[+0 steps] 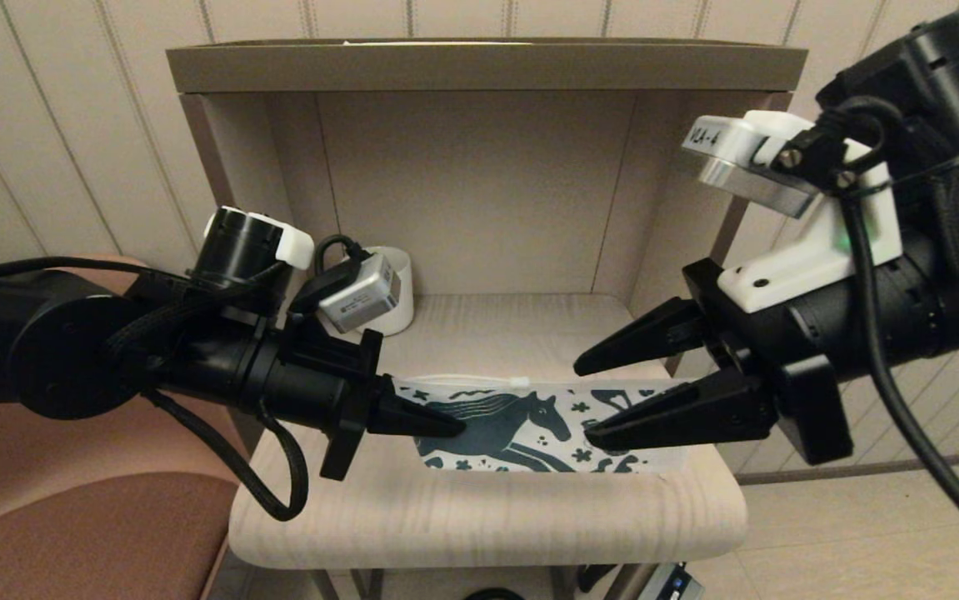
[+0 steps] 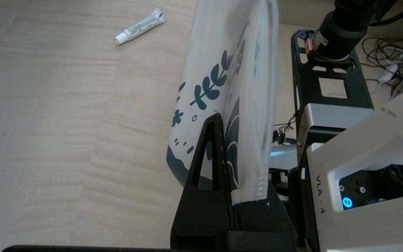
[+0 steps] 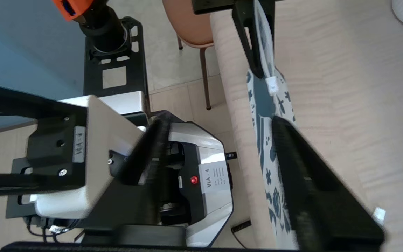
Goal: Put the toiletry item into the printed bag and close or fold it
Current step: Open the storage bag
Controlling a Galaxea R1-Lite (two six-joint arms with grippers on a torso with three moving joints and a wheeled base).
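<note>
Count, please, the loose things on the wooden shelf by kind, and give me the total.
Printed bag: 1, held up on edge by the left gripper
Toiletry tube: 1, lying on the shelf, apart from the bag
White mug: 1, at the back, behind the left arm
Total: 3

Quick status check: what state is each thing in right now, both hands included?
Flat white pouch printed with a teal horse: held up on edge above the wooden shelf.
Small white tube: lying on the shelf, outside the pouch.
Left hand: shut on the pouch's end.
Right hand: open beside the pouch's other end.
</note>
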